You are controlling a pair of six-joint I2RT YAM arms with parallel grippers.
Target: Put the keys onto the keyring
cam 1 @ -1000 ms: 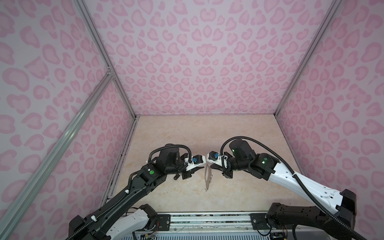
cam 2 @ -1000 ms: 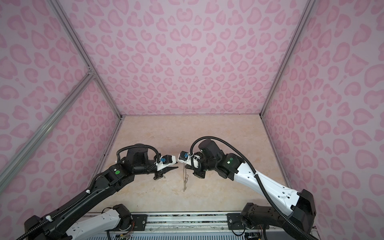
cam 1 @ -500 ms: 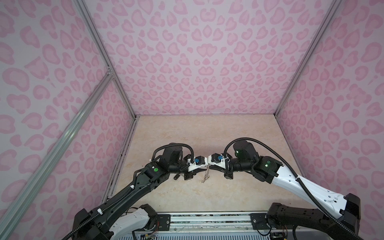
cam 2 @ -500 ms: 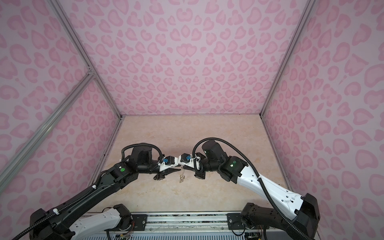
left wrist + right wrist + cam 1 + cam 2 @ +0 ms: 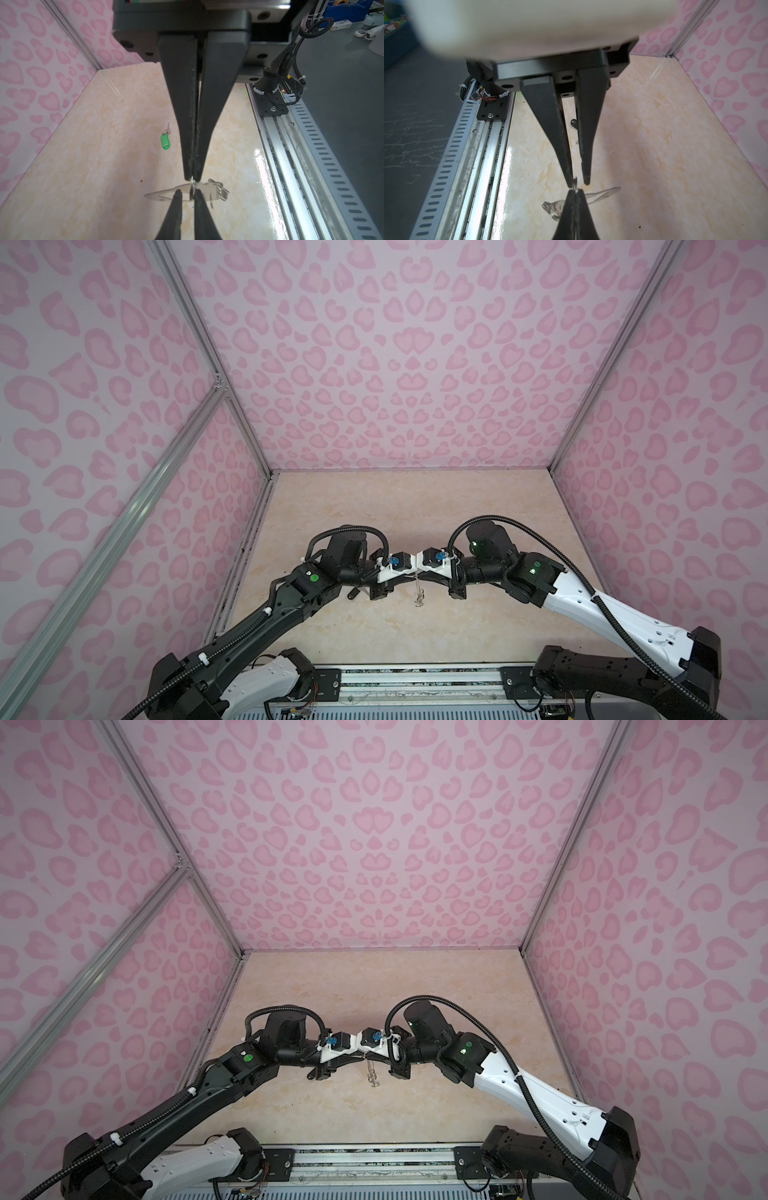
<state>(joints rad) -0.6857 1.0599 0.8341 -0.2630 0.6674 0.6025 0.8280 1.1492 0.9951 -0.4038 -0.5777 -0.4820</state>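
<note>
There, your left gripper (image 5: 193,179) was still closing while your right gripper (image 5: 577,184) clamped the flat grey metal keyring (image 5: 207,190).

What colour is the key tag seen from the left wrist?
The tag is green, clearest in the left wrist view.

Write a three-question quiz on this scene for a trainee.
1. Fill in: the left end effector and right end effector meet tip to tip on a small wire ____ of the keyring.
2. True or false: the green-tagged key hangs on the keyring.
3. The green-tagged key lies: A) on the table, B) in the left end effector, C) in the right end effector.
Key: 1 ring; 2 false; 3 A.
</note>
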